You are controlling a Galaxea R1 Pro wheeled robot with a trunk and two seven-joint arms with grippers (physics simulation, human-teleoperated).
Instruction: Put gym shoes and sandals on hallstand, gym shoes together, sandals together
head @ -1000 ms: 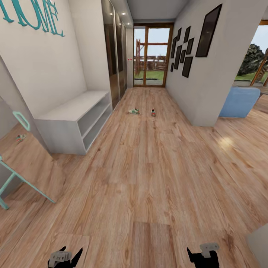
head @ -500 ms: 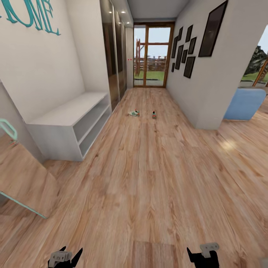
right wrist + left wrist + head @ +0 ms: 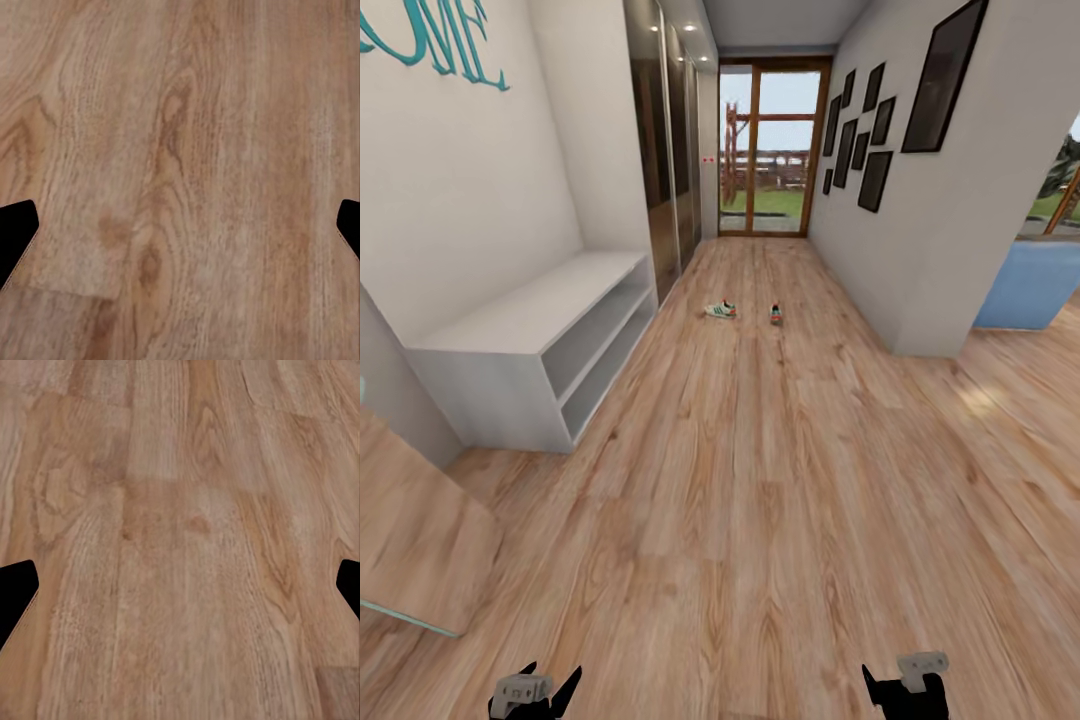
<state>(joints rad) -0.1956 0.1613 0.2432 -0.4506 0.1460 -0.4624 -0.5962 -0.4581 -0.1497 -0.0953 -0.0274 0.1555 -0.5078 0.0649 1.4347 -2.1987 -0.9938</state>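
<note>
Head view: the whole picture has shifted since a second ago, so the robot is rolling up the corridor. Two gym shoes (image 3: 721,310) lie far ahead on the corridor floor (image 3: 760,500), well apart from the left gripper (image 3: 536,690) and right gripper (image 3: 906,685), both spread wide and empty.

White walls (image 3: 480,180); dark frames (image 3: 860,130); glazed door (image 3: 772,150)

Light brown wood grain is covering the corridor floor (image 3: 760,480); 2 off-white, green-striped gym shoes (image 3: 721,310) are showing red-orange patches.
</note>
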